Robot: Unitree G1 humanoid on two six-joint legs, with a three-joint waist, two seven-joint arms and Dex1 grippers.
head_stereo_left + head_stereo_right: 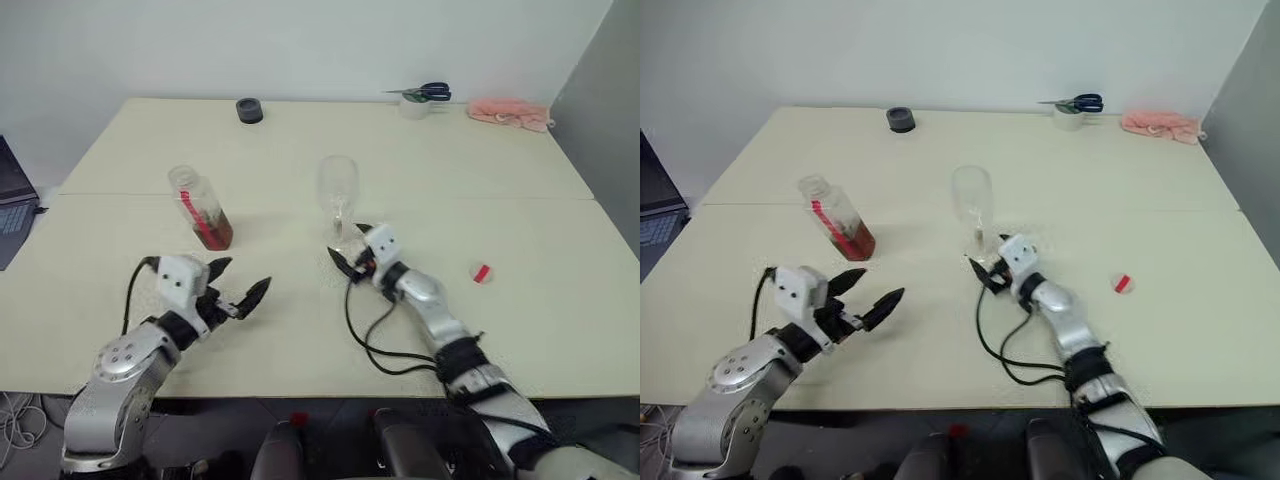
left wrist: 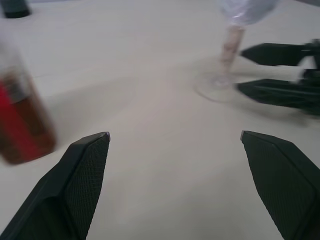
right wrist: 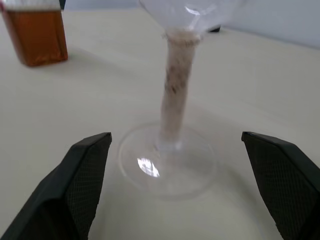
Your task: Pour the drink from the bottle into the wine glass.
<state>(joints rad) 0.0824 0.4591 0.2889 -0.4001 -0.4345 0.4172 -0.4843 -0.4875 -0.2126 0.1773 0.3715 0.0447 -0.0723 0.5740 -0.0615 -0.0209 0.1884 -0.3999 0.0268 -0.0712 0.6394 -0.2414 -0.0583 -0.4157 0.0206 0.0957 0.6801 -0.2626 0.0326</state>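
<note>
Both end effectors wide open, empty: right end effector point(image 1: 347, 252) seemingly just short of wine glass point(image 1: 338, 190)

— What do my arms look like from up here?

— I see silver-grey rounded shells on both, with black joints between the segments. Each wrist carries a white boxy block. The left gripper point(image 1: 243, 283) and right gripper point(image 1: 346, 259) end in black, tapered, finely textured fingers point(image 2: 82, 175).

— Cables?

— Black ones: a loop by my left wrist, longer loops trailing under my right forearm.
</note>
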